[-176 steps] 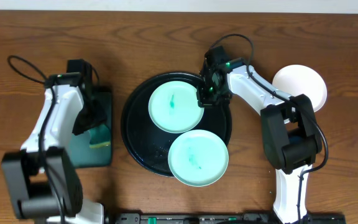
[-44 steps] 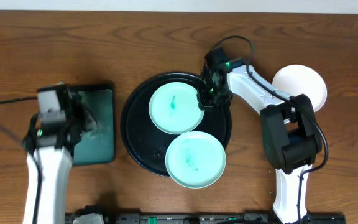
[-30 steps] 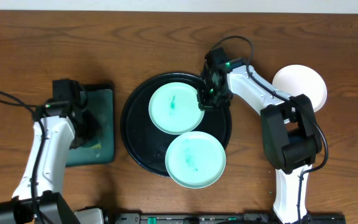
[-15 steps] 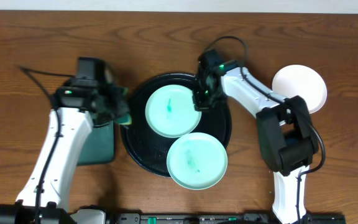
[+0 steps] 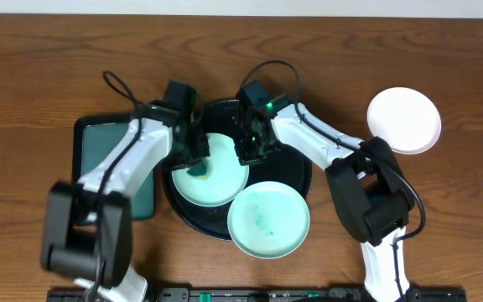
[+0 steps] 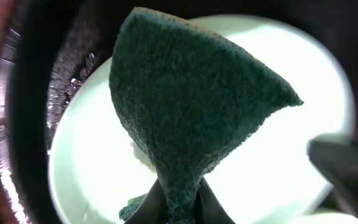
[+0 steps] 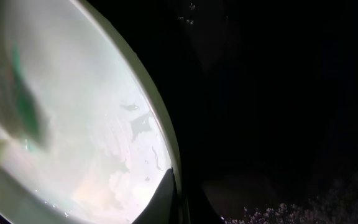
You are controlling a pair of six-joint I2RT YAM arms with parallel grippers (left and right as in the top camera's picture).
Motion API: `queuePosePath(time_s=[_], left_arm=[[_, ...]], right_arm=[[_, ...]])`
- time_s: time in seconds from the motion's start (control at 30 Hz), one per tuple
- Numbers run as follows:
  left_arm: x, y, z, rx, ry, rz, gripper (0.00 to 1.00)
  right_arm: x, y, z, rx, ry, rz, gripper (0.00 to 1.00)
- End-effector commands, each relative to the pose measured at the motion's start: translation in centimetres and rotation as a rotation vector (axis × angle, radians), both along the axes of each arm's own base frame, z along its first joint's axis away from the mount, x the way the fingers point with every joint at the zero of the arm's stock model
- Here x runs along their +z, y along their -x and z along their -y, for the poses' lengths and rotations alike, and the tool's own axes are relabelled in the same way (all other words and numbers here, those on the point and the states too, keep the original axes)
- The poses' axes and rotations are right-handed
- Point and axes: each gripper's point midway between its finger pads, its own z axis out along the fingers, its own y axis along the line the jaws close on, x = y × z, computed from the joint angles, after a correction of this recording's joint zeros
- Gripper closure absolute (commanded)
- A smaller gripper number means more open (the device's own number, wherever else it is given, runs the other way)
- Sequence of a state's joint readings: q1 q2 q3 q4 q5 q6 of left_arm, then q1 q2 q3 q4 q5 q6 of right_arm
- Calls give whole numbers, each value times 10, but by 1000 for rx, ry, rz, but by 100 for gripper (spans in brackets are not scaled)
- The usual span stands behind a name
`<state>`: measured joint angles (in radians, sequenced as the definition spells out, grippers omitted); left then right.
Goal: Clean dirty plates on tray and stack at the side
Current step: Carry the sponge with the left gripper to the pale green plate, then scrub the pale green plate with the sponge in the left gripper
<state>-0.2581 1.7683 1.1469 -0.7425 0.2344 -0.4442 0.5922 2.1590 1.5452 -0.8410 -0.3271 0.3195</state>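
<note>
A round black tray (image 5: 292,168) holds a mint green plate (image 5: 216,180) at its left. A second mint plate (image 5: 268,220) with a teal smear overlaps the tray's front rim. A white plate (image 5: 403,120) lies on the table at the right. My left gripper (image 5: 197,155) is shut on a dark green sponge (image 6: 191,118) that hangs just above the left plate (image 6: 92,162). My right gripper (image 5: 250,151) is shut on that plate's right rim (image 7: 166,149), over the tray (image 7: 278,93).
A dark rectangular tray with a teal inside (image 5: 107,143) lies at the left, partly under my left arm. Bare wooden table (image 5: 443,218) surrounds the trays.
My left gripper has carried the sponge from the rectangular tray to just above the left mint plate. My right gripper has slid that plate leftward on the black tray.
</note>
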Motion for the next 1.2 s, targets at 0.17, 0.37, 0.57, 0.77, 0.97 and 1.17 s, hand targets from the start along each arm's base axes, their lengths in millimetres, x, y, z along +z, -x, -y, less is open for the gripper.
queuePosePath(time_s=[0.17,0.37,0.57,0.77,0.97,1.17], left_arm=[[-53,16,13,40,49,-205,93],[-40,27,68,-112,318,-228,93],[-32,28,100,-186,411,-193,93],[-21,18,117,-215,514,-145,93],[-31,8,100,-155,428,-129,93],[-63,15,7,-31,-66,-167,93]], right_arm=[[-5,6,-1,-4,1,-28,99],[-5,6,-1,-4,1,-28,99],[-5,6,-1,-4,1,-29,99],[-5,7,0,-4,4,-32,99],[-5,7,0,-11,6,-38,99],[-6,9,2,-12,13,-47,99]])
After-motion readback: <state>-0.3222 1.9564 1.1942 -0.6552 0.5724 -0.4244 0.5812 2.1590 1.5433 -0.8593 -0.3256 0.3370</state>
